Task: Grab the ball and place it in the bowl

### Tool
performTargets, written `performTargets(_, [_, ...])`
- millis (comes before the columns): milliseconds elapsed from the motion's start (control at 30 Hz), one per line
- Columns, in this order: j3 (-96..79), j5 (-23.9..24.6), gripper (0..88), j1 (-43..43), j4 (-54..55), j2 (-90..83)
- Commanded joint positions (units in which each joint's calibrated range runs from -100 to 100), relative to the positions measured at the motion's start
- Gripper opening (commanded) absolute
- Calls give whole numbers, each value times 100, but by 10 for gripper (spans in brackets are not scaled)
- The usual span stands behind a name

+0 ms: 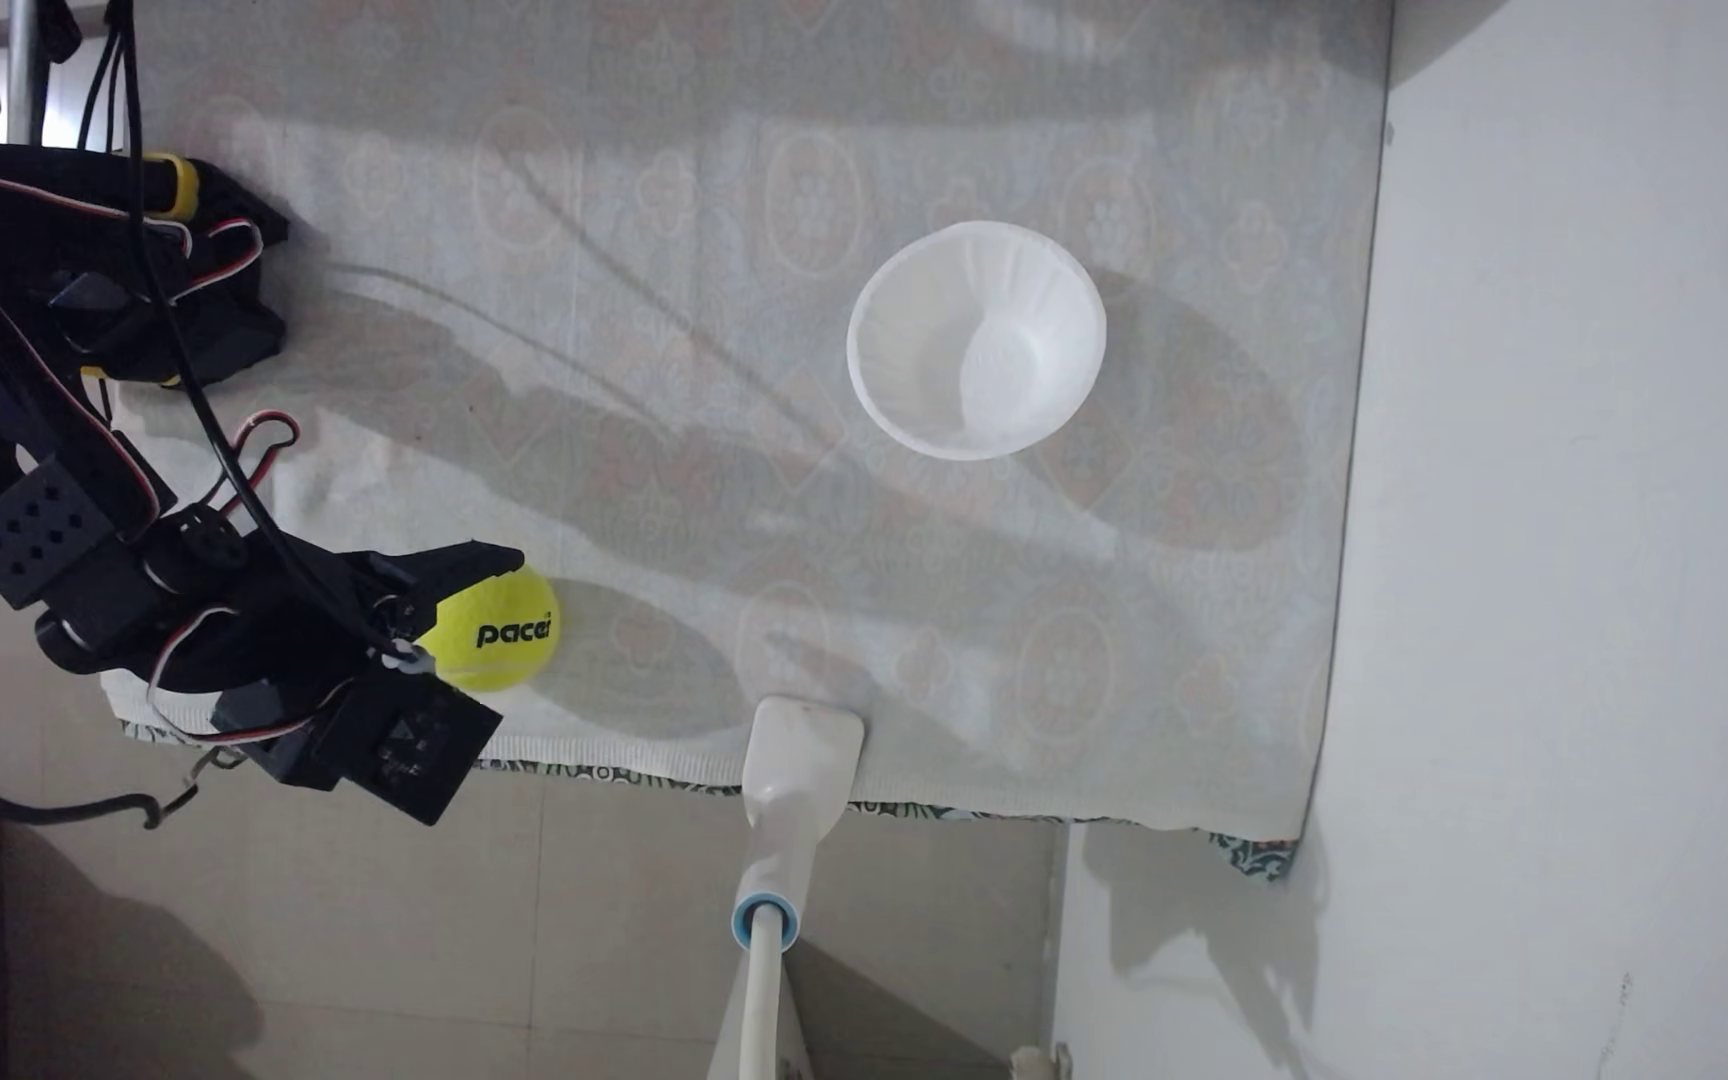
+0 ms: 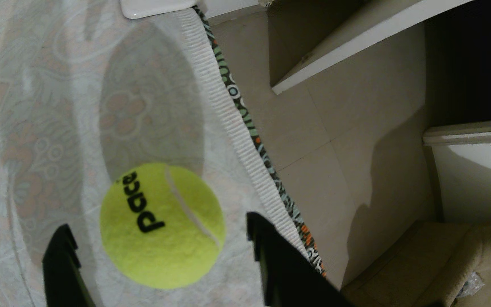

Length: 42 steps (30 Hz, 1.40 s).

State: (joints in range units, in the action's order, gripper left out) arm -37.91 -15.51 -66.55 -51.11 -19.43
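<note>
While the jaws stood wide on either side of the fuzzy yellow-green tennis ball with black lettering (image 2: 161, 227), not yet closed on it, the step in hand read as the grasp itself. Lay on the pale patterned cloth (image 1: 735, 498), close to its ribbed hem (image 2: 226, 118) and the table edge. Straddled by the black two-finger gripper (image 2: 161, 236) in the wrist view, one finger (image 2: 61, 259) to the left, the other (image 2: 271, 259) to the right, both just clear of the felt. Needed a little more reach, by this judgement, so that the widest part of the ball sat between the fingertips rather than ahead of them. Called for a slow, even squeeze, since a lopsided touch could have nudged the ball toward the near hem and off the table. Stood well apart, up and to the right in the fixed view, the small white fluted disposable bowl (image 1: 976, 341), upright and empty. Worth keeping clear of the white flat-headed handle with a blue ring (image 1: 798, 779) at the cloth's edge during any carry. Light and thin-walled, that bowl, so probably easy to tip with a careless drop.
</note>
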Motion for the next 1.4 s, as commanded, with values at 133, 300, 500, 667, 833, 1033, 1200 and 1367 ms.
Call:
performTargets(133, [-21, -112, 379, -261, 179, 104])
performTargets(300, [-84, -166, 368, -349, 170, 153])
performTargets(500, [-221, -151, 367, -250, 129, 169])
performTargets(667, [-230, -112, 369, -151, 105, 177])
performTargets(833, [-239, -78, 369, -52, 170, 265])
performTargets(1033, [-239, -20, 365, 91, 285, 418])
performTargets(1200, [-184, -15, 365, 69, 417, 523])
performTargets(1367, [-148, -15, 359, 58, 499, 644])
